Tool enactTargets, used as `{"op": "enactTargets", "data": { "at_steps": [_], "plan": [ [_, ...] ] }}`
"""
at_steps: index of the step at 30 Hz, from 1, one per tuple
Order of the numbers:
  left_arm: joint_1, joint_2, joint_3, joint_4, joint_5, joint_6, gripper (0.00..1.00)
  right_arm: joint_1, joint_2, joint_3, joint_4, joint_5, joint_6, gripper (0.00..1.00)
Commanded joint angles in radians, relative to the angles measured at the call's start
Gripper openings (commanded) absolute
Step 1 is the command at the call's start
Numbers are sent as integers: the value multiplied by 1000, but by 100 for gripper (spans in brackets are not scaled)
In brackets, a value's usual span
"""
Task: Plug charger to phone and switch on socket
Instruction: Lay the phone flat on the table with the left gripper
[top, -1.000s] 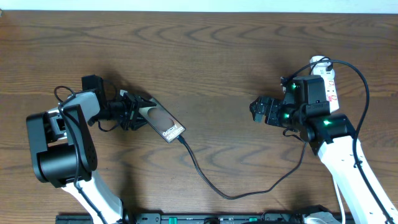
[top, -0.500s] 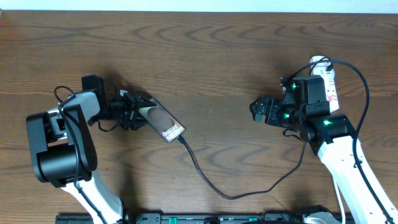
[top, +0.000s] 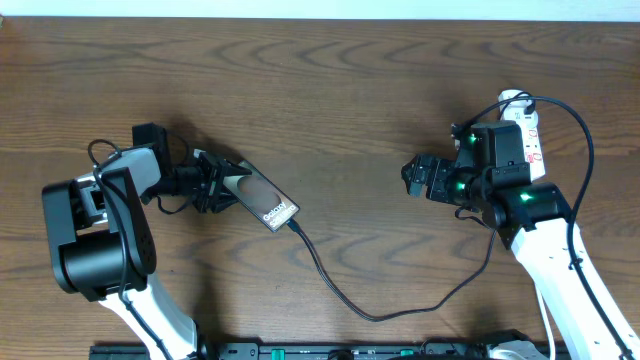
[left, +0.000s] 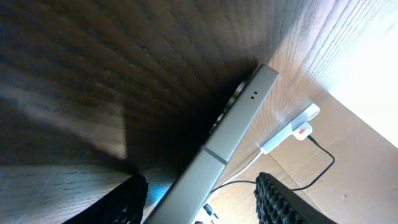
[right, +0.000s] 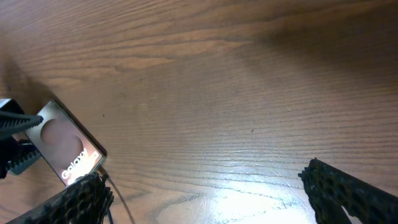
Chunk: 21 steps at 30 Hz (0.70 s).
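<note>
Overhead: charger (top: 340, 295) reaches phone (top: 258, 200) end, seemingly plugged. Left gripper (top: 222, 183) half-wide astride phone; grip we cannot tell. Right gripper (top: 408, 178) wide, empty. We'd narrow it, then press switch squarely on socket (top: 532, 135) beside its wrist.

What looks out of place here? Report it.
The phone sits askew, one end between the left gripper's fingers, the charger trailing from the other. Nothing spilled or damaged shows.
</note>
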Motion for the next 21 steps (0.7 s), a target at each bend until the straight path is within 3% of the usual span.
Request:
{"op": "enactTargets", "data": {
  "at_steps": [1, 7, 21],
  "plan": [
    [1, 107, -85, -26, -392, 19, 49, 1, 5, 8, -1, 7, -13, 99],
    [1, 107, -85, -28, -484, 19, 45, 1, 5, 8, -1, 8, -13, 99],
    [1, 107, -85, -14, -483, 33, 49, 1, 5, 8, 0, 7, -13, 99]
  ]
}}
